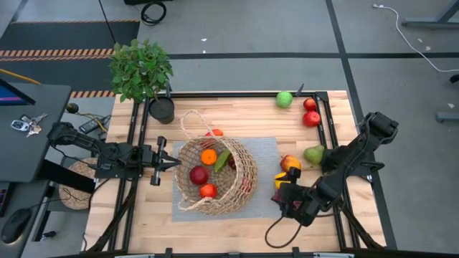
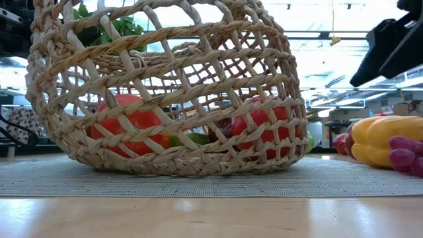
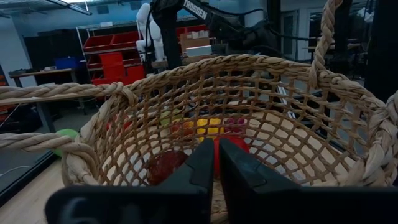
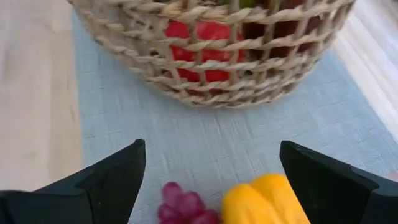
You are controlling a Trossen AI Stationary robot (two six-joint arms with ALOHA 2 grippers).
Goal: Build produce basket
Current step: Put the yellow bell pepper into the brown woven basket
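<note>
surface: pale wooden surface (image 1: 237, 115) with a grey mat (image 1: 269, 154) in its middle; the basket (image 1: 215, 175) stands on the mat.
near edge: bare wood runs along the front of the mat in the low view; a black cable loops at the front right.
basket: round open wicker with a thin looped handle; inside lie a dark red apple (image 1: 199, 174), an orange (image 1: 208, 156), a green cucumber (image 1: 222, 160) and a red-orange piece (image 1: 208, 190).
right gripper (image 4: 211, 163): just right of the basket, low over the mat's right edge, jaws wide open and holding nothing; a yellow piece (image 4: 267, 198) and purple grapes (image 4: 186, 205) lie between and just below them.
left gripper (image 3: 216, 163): at the basket's left rim, pointing into it, jaws closed together on nothing.
right side: a red-yellow fruit (image 1: 290, 164) and a green pear (image 1: 314, 154) sit near the right arm; farther back two red apples (image 1: 310, 112) touch near the right rail.
far edge: a green apple (image 1: 285, 99) by the back rail; a leafy potted plant (image 1: 143, 72) at the back left corner.
open room: free wood lies behind the mat, between basket and back rail, and left of the mat.
room: grey floor with dark lines beyond the surface; red shelving and another robot arm show in the left wrist view.
</note>
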